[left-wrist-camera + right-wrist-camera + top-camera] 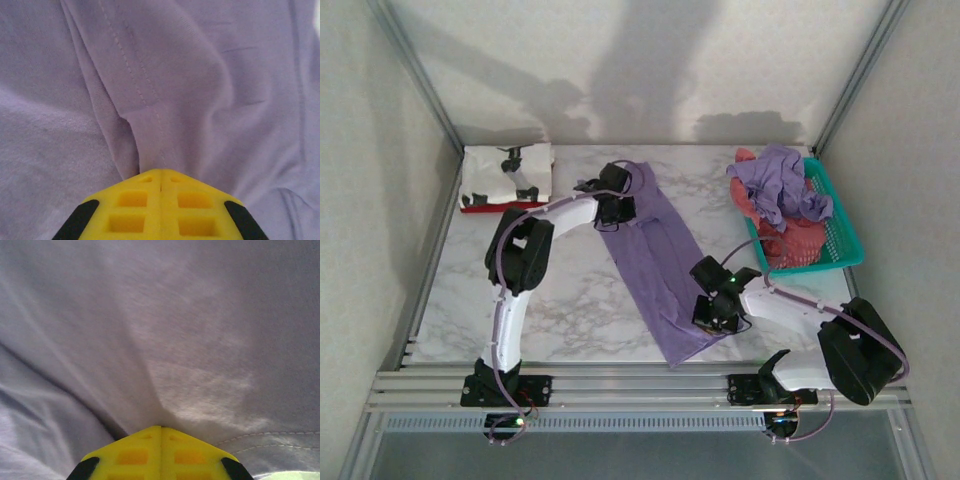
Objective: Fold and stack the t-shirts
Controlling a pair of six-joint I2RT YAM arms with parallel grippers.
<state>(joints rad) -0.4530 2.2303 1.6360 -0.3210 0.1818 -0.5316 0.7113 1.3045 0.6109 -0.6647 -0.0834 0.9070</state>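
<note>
One lavender t-shirt (655,270): we are clamping left gripper (160,175) closed on its far end, right gripper (161,429) closed on its near end.

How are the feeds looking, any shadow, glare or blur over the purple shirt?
Top external: evenly lit, the lavender t-shirt sharp, big soft shadows on the back wall. Left wrist: bright, seam stitching crisp, the yellow left end effector slightly soft. Right wrist: dimmer and greyer, cloth hazy near the right end effector, no glare.
</note>
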